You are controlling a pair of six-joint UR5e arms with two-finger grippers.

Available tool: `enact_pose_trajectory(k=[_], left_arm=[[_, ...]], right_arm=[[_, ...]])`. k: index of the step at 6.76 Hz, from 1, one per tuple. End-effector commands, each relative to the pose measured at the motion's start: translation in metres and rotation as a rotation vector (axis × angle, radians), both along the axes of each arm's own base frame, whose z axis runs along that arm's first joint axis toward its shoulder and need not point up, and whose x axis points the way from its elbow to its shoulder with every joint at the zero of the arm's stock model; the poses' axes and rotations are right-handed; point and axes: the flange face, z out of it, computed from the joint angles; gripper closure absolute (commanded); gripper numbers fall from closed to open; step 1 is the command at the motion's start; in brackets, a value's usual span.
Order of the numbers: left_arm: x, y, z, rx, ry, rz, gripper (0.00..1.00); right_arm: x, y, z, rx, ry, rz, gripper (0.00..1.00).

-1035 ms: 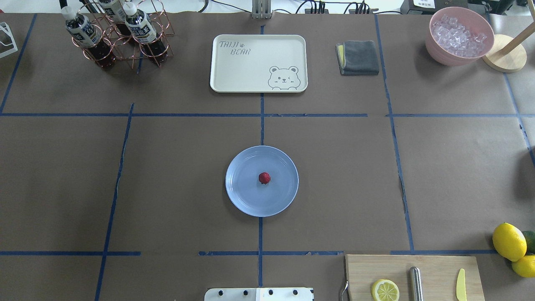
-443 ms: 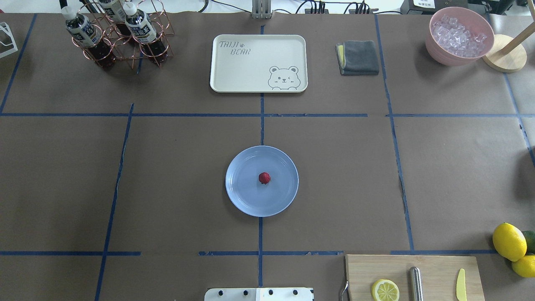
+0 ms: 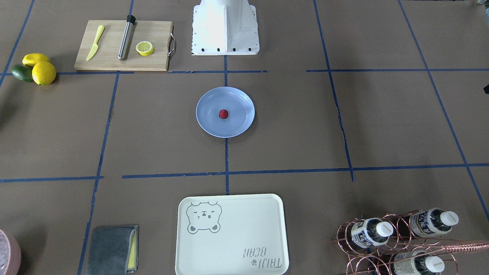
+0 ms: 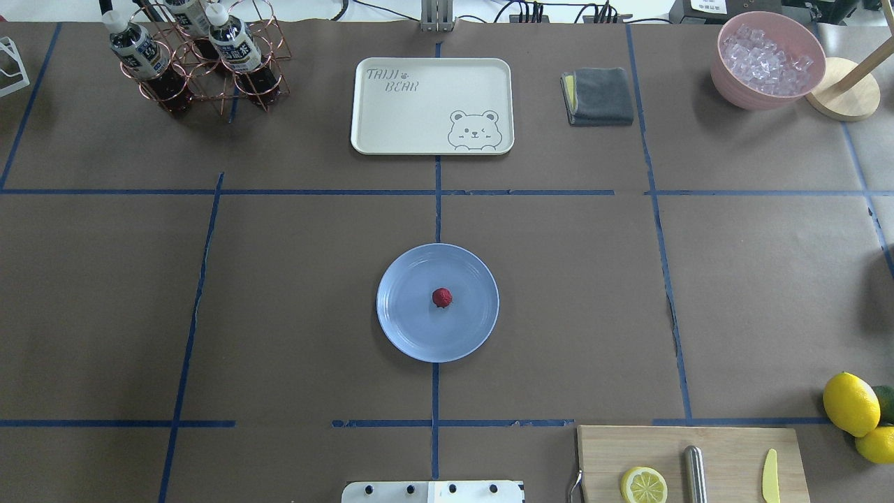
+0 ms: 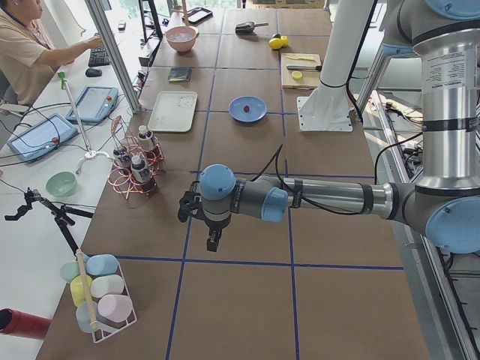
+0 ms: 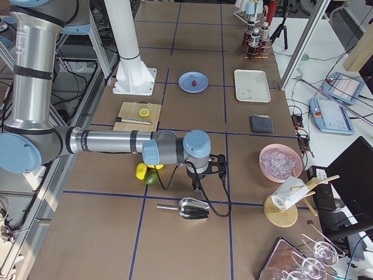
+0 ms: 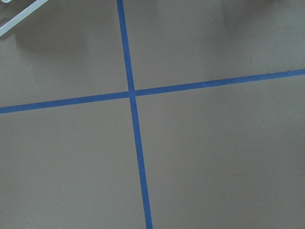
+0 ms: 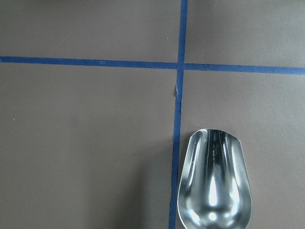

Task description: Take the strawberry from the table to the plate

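The small red strawberry lies near the middle of the round light-blue plate, which rests on the brown table over the centre tape line. Neither gripper is near it. The left gripper hangs over bare table far out at the robot's left end, seen only in the exterior left view. The right gripper hangs far out at the right end, well above the table near a metal scoop. I cannot tell whether either is open or shut.
A white bear tray, a grey cloth, a pink bowl of ice and a copper rack of bottles line the far side. A cutting board with a lemon half, and lemons, sit near right.
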Motion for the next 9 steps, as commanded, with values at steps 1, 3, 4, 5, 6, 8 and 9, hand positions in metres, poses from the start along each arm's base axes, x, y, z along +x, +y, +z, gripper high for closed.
enact_pose_trajectory(k=[1, 3, 4, 5, 6, 8, 9], left_arm=[[0.0, -0.004, -0.013, 0.026, 0.003, 0.001, 0.0], [0.0, 0.003, 0.006, -0.023, -0.005, 0.004, 0.0], [0.001, 0.003, 0.007, -0.013, -0.019, 0.02, 0.0], [0.001, 0.004, 0.017, -0.007, -0.029, 0.07, 0.0], [0.001, 0.005, 0.016, -0.087, -0.032, 0.078, 0.0], [-0.002, 0.015, 0.023, -0.102, -0.031, 0.074, 0.0], [-0.002, 0.012, 0.022, -0.095, -0.031, 0.074, 0.0]], right_arm=[[0.0, 0.001, 0.001, -0.005, -0.002, 0.001, 0.0], [-0.001, 0.002, 0.002, -0.009, -0.002, -0.001, 0.0], [-0.001, 0.002, 0.002, -0.009, -0.002, 0.0, 0.0], [0.0, 0.002, 0.002, -0.01, -0.004, 0.002, 0.0], [-0.002, 0.002, 0.001, -0.013, -0.019, 0.0, 0.0], [-0.002, 0.003, 0.001, -0.018, -0.028, 0.002, 0.0], [-0.002, 0.005, 0.003, -0.021, -0.028, 0.001, 0.0]])
